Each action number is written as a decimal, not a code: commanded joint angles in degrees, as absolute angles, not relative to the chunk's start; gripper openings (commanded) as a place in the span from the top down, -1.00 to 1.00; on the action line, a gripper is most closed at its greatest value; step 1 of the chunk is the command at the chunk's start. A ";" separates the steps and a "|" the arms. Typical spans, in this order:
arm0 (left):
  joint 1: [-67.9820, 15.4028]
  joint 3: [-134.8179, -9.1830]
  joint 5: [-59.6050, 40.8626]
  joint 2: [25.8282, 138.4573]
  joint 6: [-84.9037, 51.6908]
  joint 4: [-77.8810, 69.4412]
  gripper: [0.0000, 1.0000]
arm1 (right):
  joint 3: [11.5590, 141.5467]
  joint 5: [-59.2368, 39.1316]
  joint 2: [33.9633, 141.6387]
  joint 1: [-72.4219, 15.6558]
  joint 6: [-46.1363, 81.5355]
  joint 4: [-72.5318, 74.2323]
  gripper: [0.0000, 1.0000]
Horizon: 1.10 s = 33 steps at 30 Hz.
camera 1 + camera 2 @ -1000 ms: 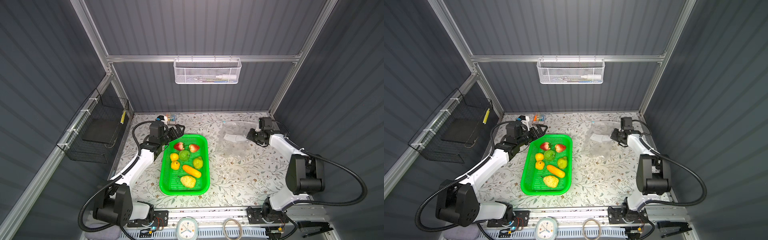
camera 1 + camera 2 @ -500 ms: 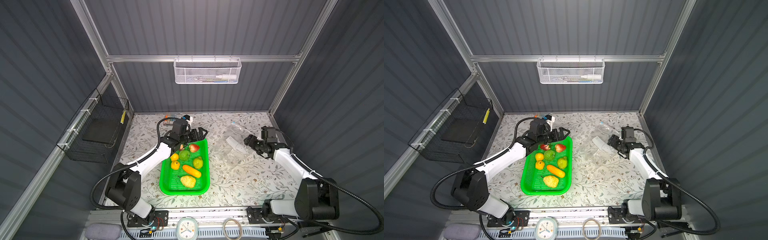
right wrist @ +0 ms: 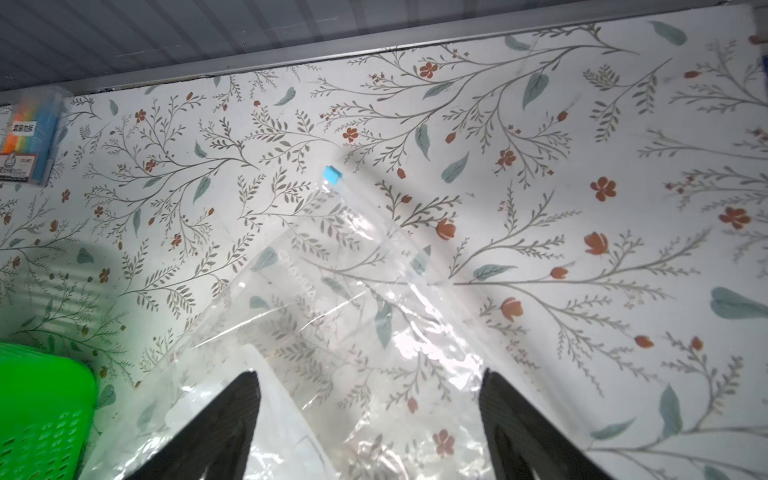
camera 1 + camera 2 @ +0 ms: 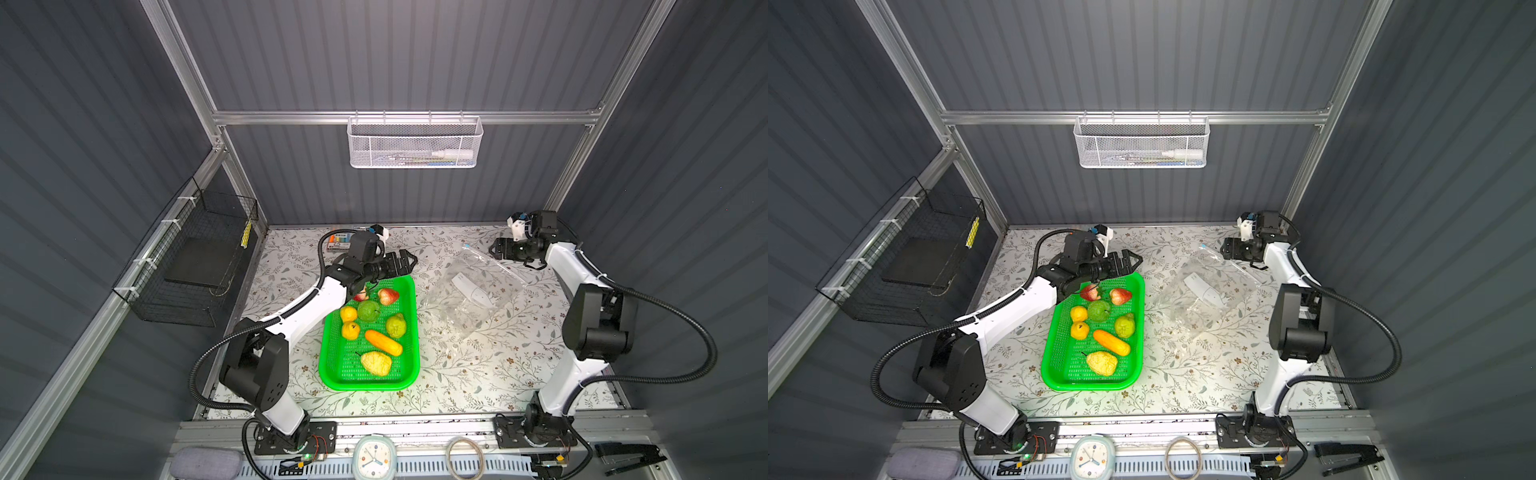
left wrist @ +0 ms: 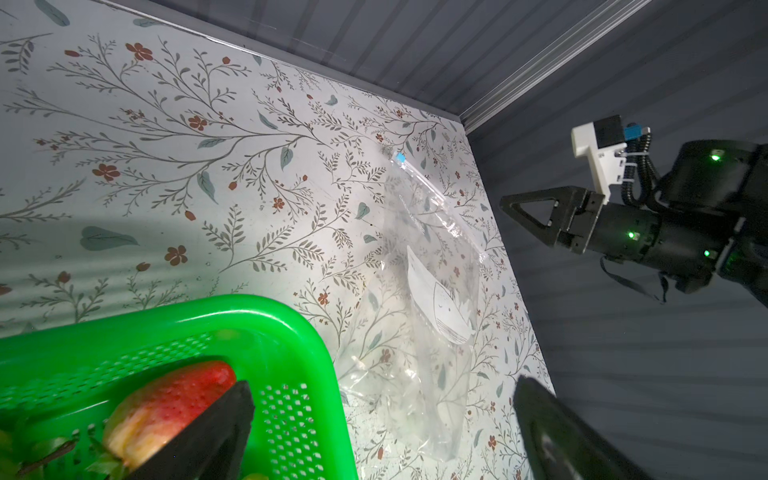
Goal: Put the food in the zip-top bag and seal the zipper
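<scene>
Floral bench (image 4: 478, 374): food (image 4: 383, 342) in green tray (image 4: 370, 384), zip-top bag (image 4: 473, 291) flat beside it; left tool (image 4: 409, 262) spread above tray, right tool (image 4: 492, 249) spread near bag.

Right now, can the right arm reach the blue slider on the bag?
Probably yes. The right tool is open beside the mouth edge of the bag, and the blue slider lies ahead of it on the table, with nothing in between.

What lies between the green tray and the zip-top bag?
Only bare floral table separates the green tray from the zip-top bag, shown in a top view.
</scene>
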<state>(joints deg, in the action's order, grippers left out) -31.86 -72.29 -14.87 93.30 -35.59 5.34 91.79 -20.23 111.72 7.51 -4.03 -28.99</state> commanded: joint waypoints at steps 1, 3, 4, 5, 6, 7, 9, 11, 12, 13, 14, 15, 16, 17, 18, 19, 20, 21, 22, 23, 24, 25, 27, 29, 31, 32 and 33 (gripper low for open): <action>-32.26 -73.97 -15.82 94.31 -34.54 7.29 -0.99 | 98.48 -22.55 116.40 8.46 -9.79 -36.44 -0.69; -32.25 -74.01 -15.70 94.34 -34.54 7.38 -0.99 | 102.42 -21.54 119.61 8.42 -12.11 -39.74 -0.67; -32.26 -74.15 -15.73 94.38 -34.55 7.47 -0.99 | 103.60 -20.75 120.93 8.39 -12.99 -40.97 -0.67; -32.26 -74.18 -15.60 94.31 -34.54 7.53 -0.99 | 105.03 -19.88 122.22 8.37 -14.04 -42.23 -0.66; -32.27 -74.17 -15.54 94.30 -34.55 7.59 -0.99 | 106.08 -17.11 123.24 8.38 -14.98 -43.10 -0.66; -32.26 -74.18 -15.55 94.22 -34.54 7.64 -0.99 | 106.55 -15.92 123.86 8.41 -15.85 -43.67 -0.66; -32.25 -73.92 -15.37 94.07 -34.54 7.78 -0.99 | 106.80 -13.37 124.86 8.51 -17.32 -43.78 -0.65; -32.26 -73.89 -15.23 94.04 -34.64 7.90 -0.99 | 106.85 -12.52 125.64 8.43 -17.58 -43.21 -0.65; -32.26 -74.03 -15.25 94.13 -34.63 8.11 -0.99 | 107.17 -12.32 126.25 8.44 -17.48 -43.22 -0.65; -32.26 -74.17 -15.32 94.21 -34.63 8.32 -0.99 | 107.73 -12.10 126.87 8.41 -17.45 -43.41 -0.65; -32.35 -74.26 -15.43 94.22 -34.63 8.51 -0.99 | 108.50 -11.68 127.74 8.40 -17.33 -43.68 -0.65; -32.37 -74.52 -15.47 94.22 -34.69 8.69 -0.99 | 109.42 -11.27 128.64 8.42 -17.31 -44.35 -0.64; -32.34 -74.53 -15.45 94.22 -34.72 8.69 -0.99 | 110.26 -11.08 129.48 8.33 -17.36 -45.02 -0.63; -32.38 -74.47 -15.41 94.13 -34.80 8.70 -0.99 | 111.06 -10.90 130.29 8.34 -17.30 -45.71 -0.63; -32.43 -74.51 -15.29 94.04 -34.88 8.76 -0.99 | 111.38 -10.81 130.75 8.20 -17.16 -45.86 -0.62; -32.43 -74.53 -15.22 94.04 -34.94 8.68 -0.99 | 111.28 -10.85 130.98 8.21 -16.98 -45.69 -0.61; -32.52 -74.37 -15.08 94.04 -35.08 8.70 -0.99 | 111.02 -10.90 131.21 8.17 -16.73 -45.43 -0.60; -32.52 -74.36 -15.03 94.04 -35.19 8.60 -0.99 | 110.80 -10.93 131.43 8.09 -16.63 -45.35 -0.59; -32.59 -74.28 -15.03 94.04 -35.24 8.46 -0.99 | 110.74 -10.69 131.95 7.93 -16.53 -45.33 -0.58; -32.61 -74.21 -15.19 94.06 -35.45 8.35 -0.99 | 110.74 -10.51 132.54 7.83 -16.52 -45.48 -0.56; -32.73 -74.18 -15.22 94.02 -35.56 8.25 -0.99 | 110.96 -10.19 133.11 7.65 -16.61 -45.90 -0.54; -32.74 -74.03 -15.21 94.04 -35.57 8.17 -0.99 | 112.04 -9.35 133.81 7.34 -16.76 -47.00 -0.52; -32.78 -73.88 -15.21 93.93 -35.60 8.18 -0.99 | 112.15 -8.74 134.10 7.04 -16.81 -46.92 -0.43; -32.78 -73.83 -15.18 93.70 -35.45 8.50 -0.99 | 112.15 -8.55 134.10 6.83 -16.81 -46.76 -0.28; -32.78 -73.80 -15.03 93.52 -35.42 8.61 -0.99 | 112.30 -8.61 134.21 6.94 -16.86 -46.91 -0.13; -32.78 -73.76 -14.95 93.43 -35.41 8.61 -0.99 | 112.27 -8.78 134.20 6.81 -16.94 -47.02 -0.01; -32.78 -73.67 -14.88 93.30 -35.54 8.61 -0.99 | 112.32 -8.92 134.16 6.83 -17.05 -47.05 0.11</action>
<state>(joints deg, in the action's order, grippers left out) -32.36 -72.60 -14.85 93.78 -35.62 7.77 110.85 -9.30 134.21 7.05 -16.62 -45.32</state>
